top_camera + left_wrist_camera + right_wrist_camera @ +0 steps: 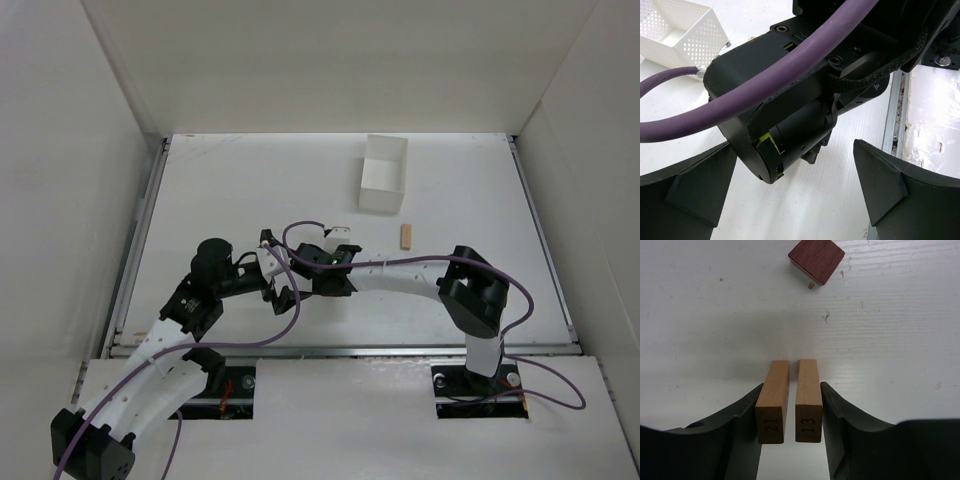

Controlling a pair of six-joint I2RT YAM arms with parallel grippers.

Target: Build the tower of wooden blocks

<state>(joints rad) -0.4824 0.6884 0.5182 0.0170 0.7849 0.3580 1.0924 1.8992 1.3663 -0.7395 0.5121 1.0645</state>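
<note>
Item: tan block 21 point(774, 395) and tan block 13 point(808, 392), side by side on tabletop point(705, 315), slight gap between. Fingers of right gripper point(791, 386) flank the pair, seemingly touching; grip cannot be told. Fingers of left gripper point(795, 145) wide apart, empty. Step: pairing a layer; next needs an even squeeze.

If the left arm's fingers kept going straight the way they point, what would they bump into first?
Most likely the right arm's black wrist housing, straight ahead between the open fingers of the left gripper, with a purple cable draped across it. How close it is remains unclear.
</note>
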